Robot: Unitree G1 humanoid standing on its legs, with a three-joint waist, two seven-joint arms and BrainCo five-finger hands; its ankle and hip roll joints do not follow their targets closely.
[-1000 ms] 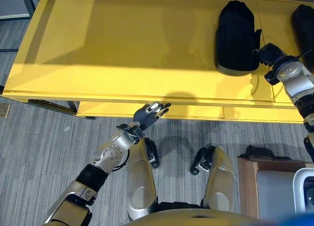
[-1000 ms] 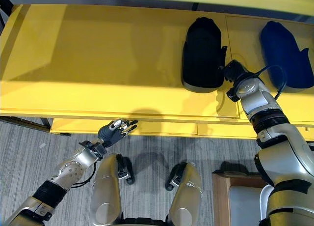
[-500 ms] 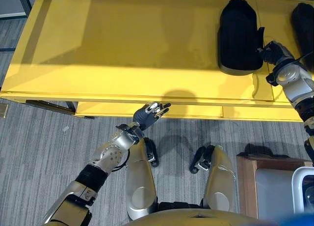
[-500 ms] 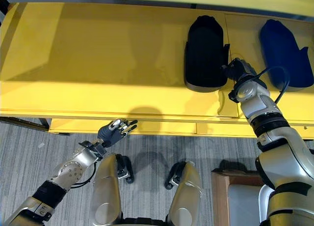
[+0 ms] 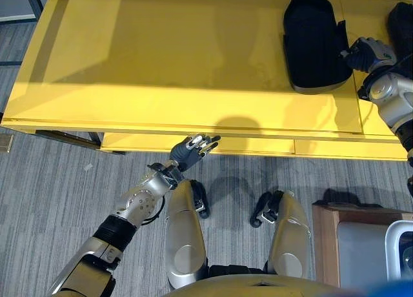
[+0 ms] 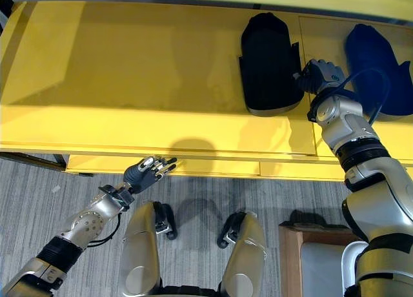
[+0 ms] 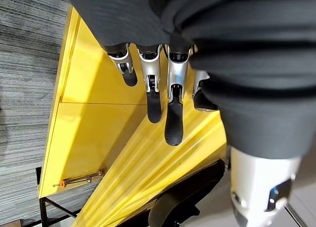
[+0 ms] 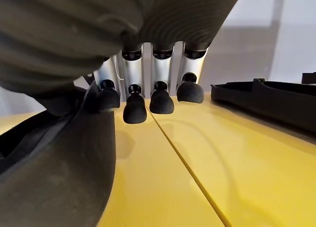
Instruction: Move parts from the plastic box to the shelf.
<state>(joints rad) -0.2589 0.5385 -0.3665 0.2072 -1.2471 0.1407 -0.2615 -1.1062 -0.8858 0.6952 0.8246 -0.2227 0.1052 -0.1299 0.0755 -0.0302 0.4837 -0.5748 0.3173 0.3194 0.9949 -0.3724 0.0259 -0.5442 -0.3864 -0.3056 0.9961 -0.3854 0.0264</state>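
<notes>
On the flat yellow shelf (image 6: pixel 142 84) lie a black moulded part (image 6: pixel 268 64) and a blue moulded part (image 6: pixel 374 58). The right hand (image 6: pixel 321 74) rests between them, touching the black one.

Your head cameras look steeply down on the yellow shelf (image 5: pixel 161 58). Both share it. Wrist cameras sit close behind each hand's fingers.

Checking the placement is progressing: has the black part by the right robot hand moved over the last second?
Yes. The black part slid deeper onto the yellow shelf, away from its front edge, and turned slightly, with the right robot hand against its side.
</notes>
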